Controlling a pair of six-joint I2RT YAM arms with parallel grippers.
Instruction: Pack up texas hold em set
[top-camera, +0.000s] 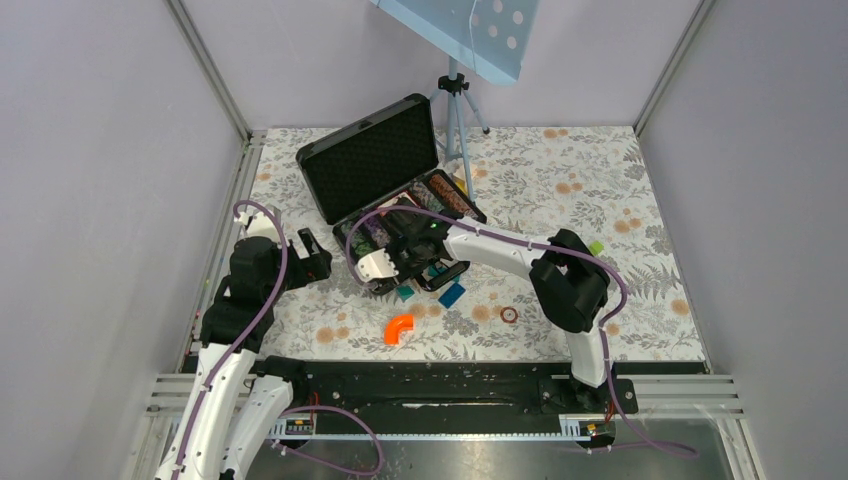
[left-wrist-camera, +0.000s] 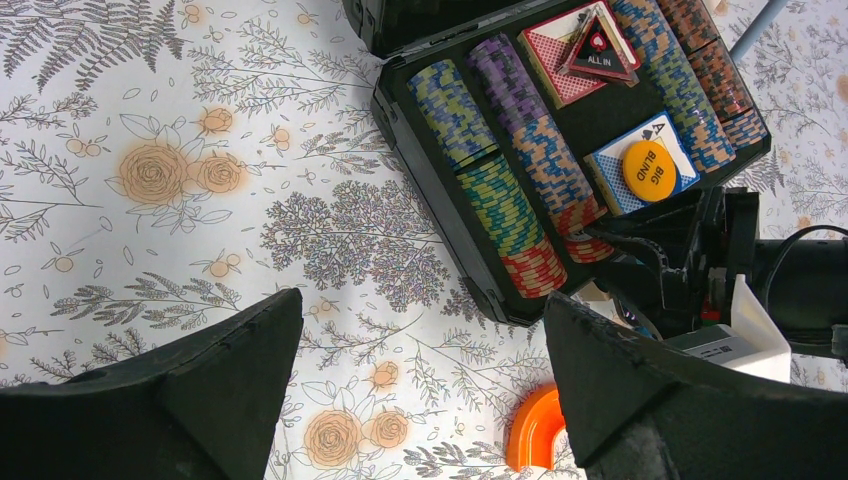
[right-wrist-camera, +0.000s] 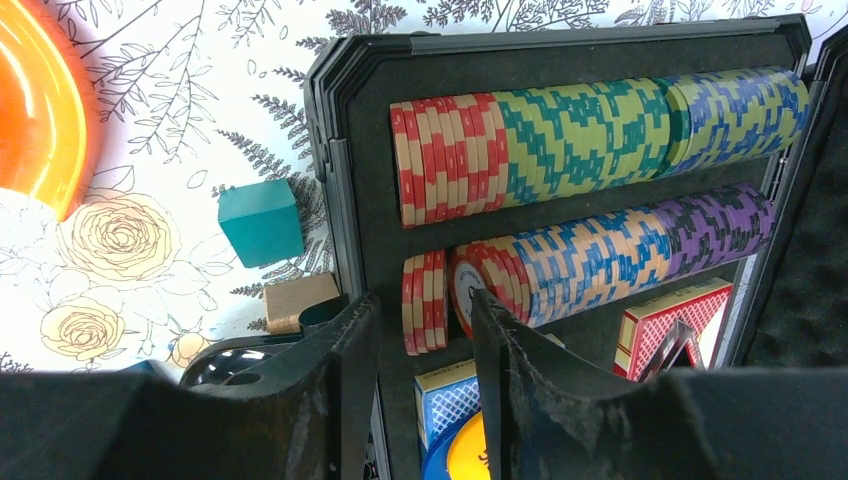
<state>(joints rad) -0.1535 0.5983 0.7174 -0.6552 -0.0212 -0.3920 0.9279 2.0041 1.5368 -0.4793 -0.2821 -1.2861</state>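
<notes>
The case (top-camera: 368, 160) lay open at the far left of the table, its foam-lined lid propped up and back so the tray faced the arms; the rows of chips (right-wrist-camera: 560, 140) sat on edge in their slots, the red deck (left-wrist-camera: 560, 50) and blue deck (left-wrist-camera: 612, 175) lay flat in the middle channel, and a yellow disc (left-wrist-camera: 649, 170) rested on the blue one.

The right gripper (right-wrist-camera: 425, 298) hung over the near end of the second row; its fingers stood part-way apart, straddling a short stack of red chips (right-wrist-camera: 425, 275) with a gap on either side, gripping nothing that showed. That stack sat apart from the leaning chips beside it, so the fingers were probably there to push it back or straighten the row.

The left gripper (left-wrist-camera: 420, 400) waited just beside the case over bare cloth, fingers spread wide and empty, likely kept clear to leave the other arm room.

One loose chip (top-camera: 509, 315) lay well apart on the table, not yet packed; the orange piece (top-camera: 398, 328) and teal block (right-wrist-camera: 260, 222) lay near the case's front.
</notes>
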